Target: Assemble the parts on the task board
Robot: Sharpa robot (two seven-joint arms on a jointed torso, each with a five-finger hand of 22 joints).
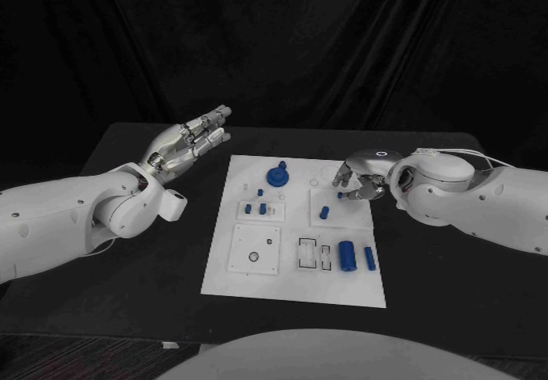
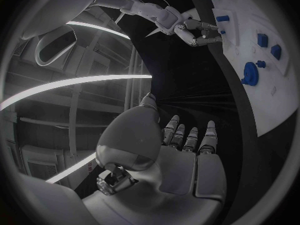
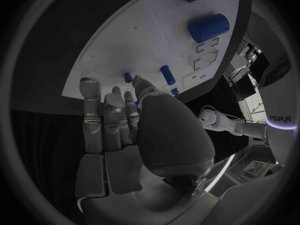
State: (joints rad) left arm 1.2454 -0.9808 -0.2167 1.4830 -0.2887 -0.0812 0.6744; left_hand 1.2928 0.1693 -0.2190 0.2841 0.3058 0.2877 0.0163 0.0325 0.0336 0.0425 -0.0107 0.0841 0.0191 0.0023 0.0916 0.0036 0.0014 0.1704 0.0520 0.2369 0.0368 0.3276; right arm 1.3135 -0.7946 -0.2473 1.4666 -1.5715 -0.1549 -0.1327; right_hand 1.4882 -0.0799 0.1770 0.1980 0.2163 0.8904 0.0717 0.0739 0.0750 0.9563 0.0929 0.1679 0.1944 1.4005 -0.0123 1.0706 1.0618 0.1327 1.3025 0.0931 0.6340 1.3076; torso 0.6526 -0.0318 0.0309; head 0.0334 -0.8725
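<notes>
The white task board (image 1: pixel 229 277) lies in the middle of the black table. On it are a round blue gear-like part (image 1: pixel 278 173), several small blue pegs (image 1: pixel 261 209) and two blue cylinders (image 1: pixel 346 255) near its right edge. My right hand (image 1: pixel 359 184) hangs low over the board's far right corner, fingers curled down, thumb and fingers reaching for a small blue part (image 3: pixel 135 104). Another blue peg (image 3: pixel 167 75) stands just past its fingertips. My left hand (image 1: pixel 188 142) is raised to the left of the board, holding nothing, with its fingers (image 2: pixel 190 137) stretched out.
The black table (image 1: pixel 457 261) has bare surface on both sides of the board. A dark curtain hangs behind the table's far edge. My left forearm (image 1: pixel 69 214) reaches over the table's left side.
</notes>
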